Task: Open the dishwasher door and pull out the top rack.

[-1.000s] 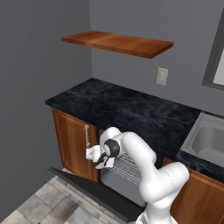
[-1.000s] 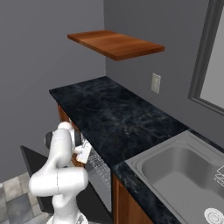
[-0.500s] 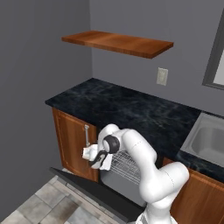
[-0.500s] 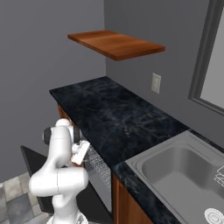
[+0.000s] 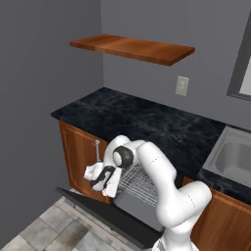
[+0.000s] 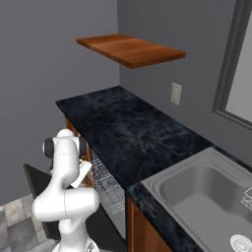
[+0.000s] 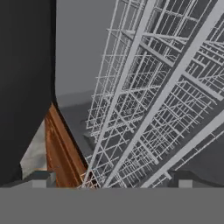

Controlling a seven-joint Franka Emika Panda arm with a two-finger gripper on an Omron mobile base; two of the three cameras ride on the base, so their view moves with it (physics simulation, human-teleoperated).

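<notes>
Kitchen counter (image 5: 147,122) above | dishwasher door (image 5: 103,215) down | gripper (image 5: 104,179) spread wide, empty (at top rack (image 5: 139,181)) | you close on its front wire, then pull.

My arm hides most of the top rack (image 5: 139,182); dishwasher door (image 5: 105,215) cut off below.

Dark grey dishwasher door (image 5: 105,215); silver-white wire grid on top rack (image 7: 148,100). Countertop (image 5: 147,122) seen as black with faint marbling. Reddish-brown wood on cabinet door (image 5: 81,152) and shelf (image 5: 132,48). Floor (image 5: 44,230) tiled mottled grey.
</notes>
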